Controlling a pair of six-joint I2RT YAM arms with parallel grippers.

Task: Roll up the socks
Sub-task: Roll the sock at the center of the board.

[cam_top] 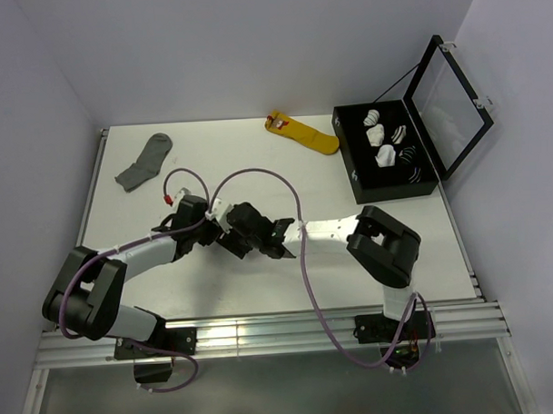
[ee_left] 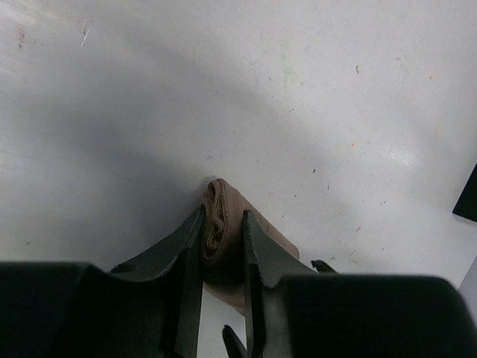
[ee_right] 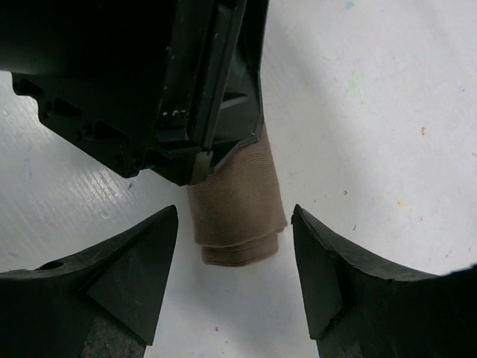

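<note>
Two arms bend inward and meet mid-worktop point(cam_top: 230, 163). My left tool point(ee_left: 223, 212) pinches the tan sock point(ee_right: 237, 194), a rolled bundle held just above the worktop. My right tool point(ee_right: 235, 211) stands spread, one finger on either side of the roll's end, not touching it. Rear right, the open black case point(cam_top: 350, 163) holds rolled socks point(cam_top: 390, 141).

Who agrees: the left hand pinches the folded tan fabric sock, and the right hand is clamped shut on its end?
Wrong on one count: the right hand is open, straddling the end of the folded tan fabric sock without gripping it, as the right wrist view shows. The left hand does pinch it.
</note>
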